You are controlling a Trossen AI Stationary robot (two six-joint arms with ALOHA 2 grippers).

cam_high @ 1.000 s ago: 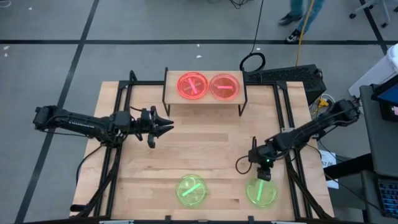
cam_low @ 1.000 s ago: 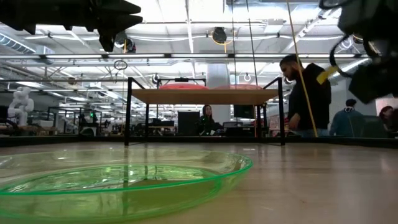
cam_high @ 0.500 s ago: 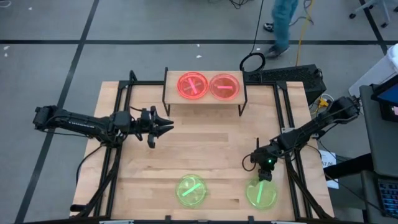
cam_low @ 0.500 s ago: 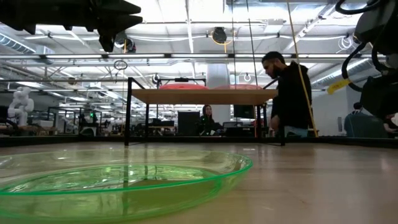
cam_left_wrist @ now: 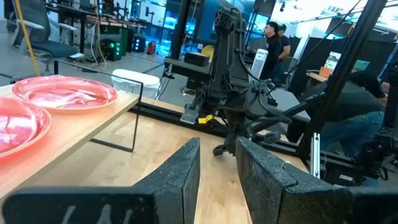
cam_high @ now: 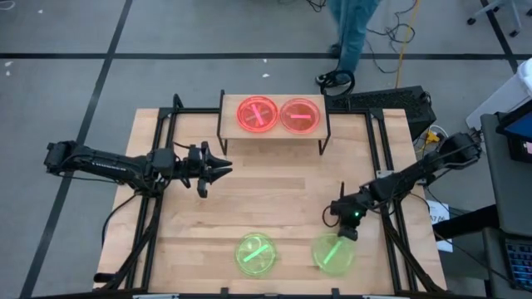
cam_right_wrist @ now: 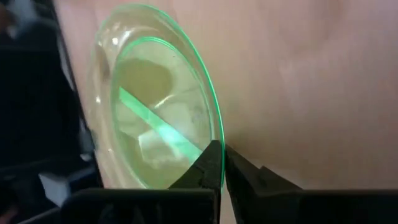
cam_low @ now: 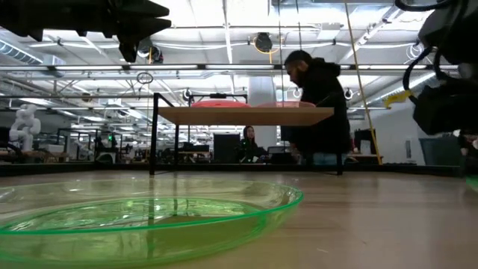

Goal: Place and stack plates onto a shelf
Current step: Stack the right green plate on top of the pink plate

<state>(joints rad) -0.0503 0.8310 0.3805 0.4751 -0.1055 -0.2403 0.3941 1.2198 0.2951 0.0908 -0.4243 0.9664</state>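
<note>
Plate shift noted: the green plate [cam_high: 333, 254] under the right gripper [cam_high: 347, 233] now sits further toward 9 o'clock than half a second ago, nearer the second green plate [cam_high: 256, 253] at the table's 6 o'clock edge. In the right wrist view the fingertips are pinched on its rim [cam_right_wrist: 214, 146], so it is gripped and probably being dragged or lifted; lift-off is hard to confirm. Shelf [cam_high: 229, 130] at 12 o'clock carries two pink plates [cam_high: 257, 114], [cam_high: 300, 115], side by side. Left gripper [cam_high: 218, 169] hovers at 9 o'clock, unmoved, fingers slightly apart, holding nothing. Reading: third plate is on its way; two green plates remain off the shelf. A person [cam_low: 317, 104] walks behind the table.
</note>
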